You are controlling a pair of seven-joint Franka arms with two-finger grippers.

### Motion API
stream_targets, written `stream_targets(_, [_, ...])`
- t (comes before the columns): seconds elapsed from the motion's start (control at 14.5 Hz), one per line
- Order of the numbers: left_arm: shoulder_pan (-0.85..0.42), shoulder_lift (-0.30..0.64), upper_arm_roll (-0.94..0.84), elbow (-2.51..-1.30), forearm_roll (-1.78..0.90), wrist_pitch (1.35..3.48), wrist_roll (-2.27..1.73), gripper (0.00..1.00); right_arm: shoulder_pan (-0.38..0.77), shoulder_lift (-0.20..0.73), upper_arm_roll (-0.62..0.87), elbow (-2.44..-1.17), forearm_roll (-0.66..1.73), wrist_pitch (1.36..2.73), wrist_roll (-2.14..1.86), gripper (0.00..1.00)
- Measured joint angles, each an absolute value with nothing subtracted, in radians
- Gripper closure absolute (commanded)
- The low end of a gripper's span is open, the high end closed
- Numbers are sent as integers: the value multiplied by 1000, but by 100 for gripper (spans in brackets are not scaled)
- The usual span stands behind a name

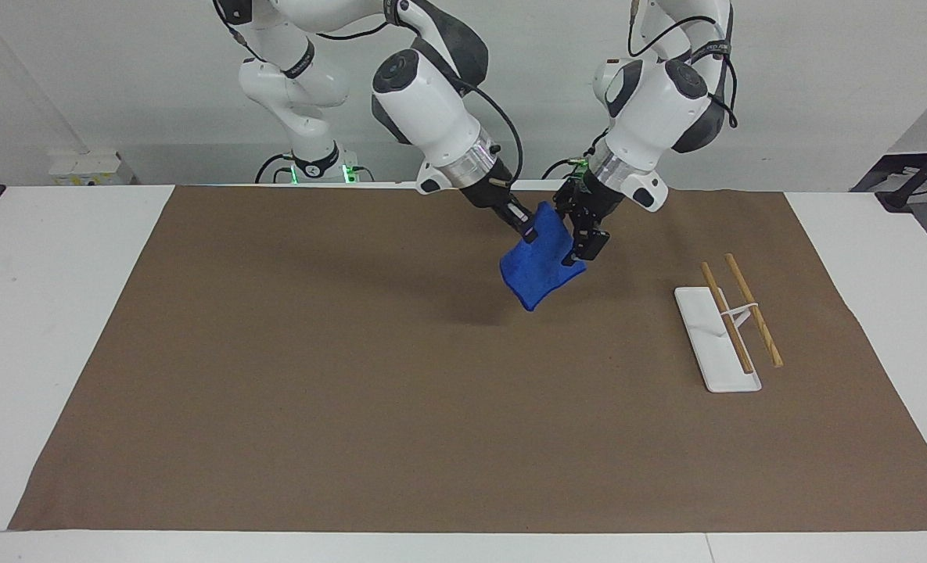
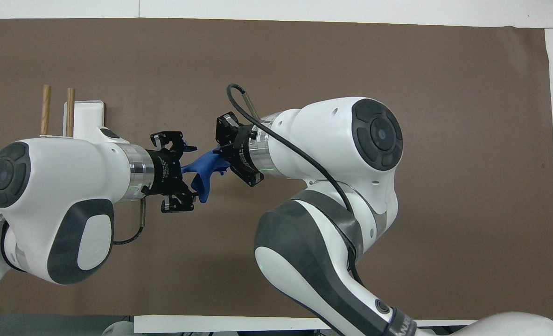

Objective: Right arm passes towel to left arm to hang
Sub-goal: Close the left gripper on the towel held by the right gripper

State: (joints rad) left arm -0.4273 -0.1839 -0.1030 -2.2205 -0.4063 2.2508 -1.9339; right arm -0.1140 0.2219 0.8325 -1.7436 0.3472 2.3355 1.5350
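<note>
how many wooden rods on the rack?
2: two slim light-brown wooden rods lie side by side across the flat white rack base, toward the left arm's end of the table.

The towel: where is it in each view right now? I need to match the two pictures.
Facing view: towel hangs above the brown mat's middle, from the right gripper, with the left gripper at its edge.
Overhead view: towel sits between the two grippers.
Shared landmark: the white rack with wooden bars, toward the left arm's end.
</note>
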Motion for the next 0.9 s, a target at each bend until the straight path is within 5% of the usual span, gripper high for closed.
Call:
stream_targets(0.41, [-401, -185, -90, -2227, -406, 2252, -1932, 5, -115, 224, 838, -1730, 348, 2335, 1543, 100])
stream_targets(0.9, [-371, -186, -88, -2237, -406, 2253, -1924, 25, -116, 224, 838, -1726, 348, 2335, 1543, 100])
